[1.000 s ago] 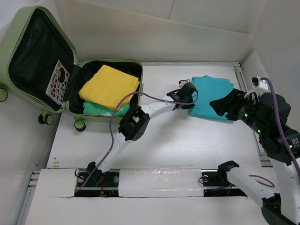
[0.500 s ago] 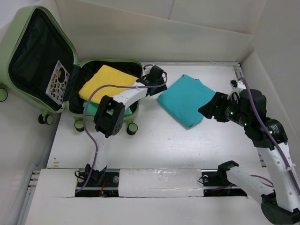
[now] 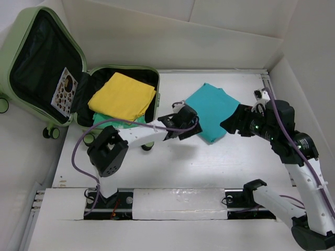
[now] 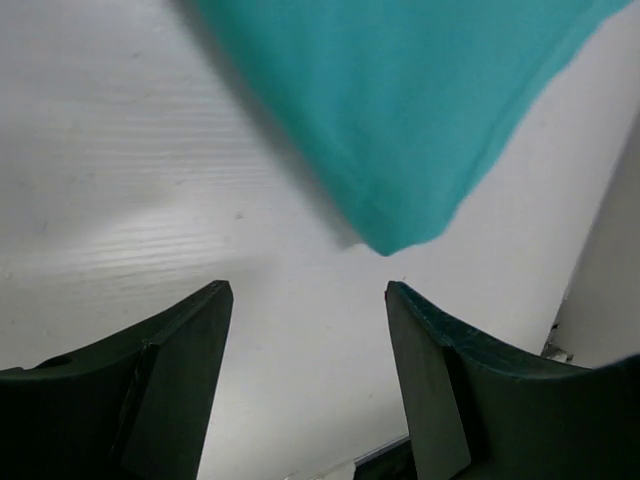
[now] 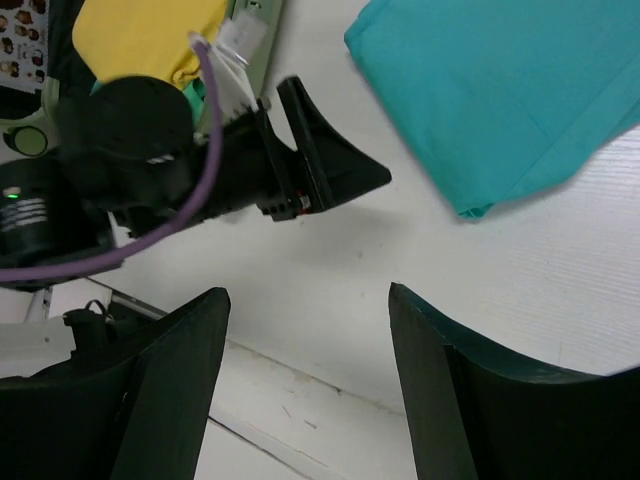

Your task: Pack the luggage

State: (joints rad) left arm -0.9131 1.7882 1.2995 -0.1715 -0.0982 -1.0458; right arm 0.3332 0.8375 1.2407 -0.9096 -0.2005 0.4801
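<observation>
Lying open at ten o'clock, the luggage [image 3: 79, 121] holds a yellow garment [image 3: 123, 97] over a green one [image 3: 103, 121], while the teal cloth [image 3: 209, 112] toward two o'clock sits unpacked between the left gripper [image 3: 184, 125] and right gripper [image 3: 230, 123], both spread and empty.

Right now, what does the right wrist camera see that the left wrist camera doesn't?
Only the right wrist view shows the luggage, the yellow cloth in it, the left claw from outside and the open right claw. Only the left wrist view looks out between the left claw's open fingers. Both show the teal cloth and the white table.
</observation>
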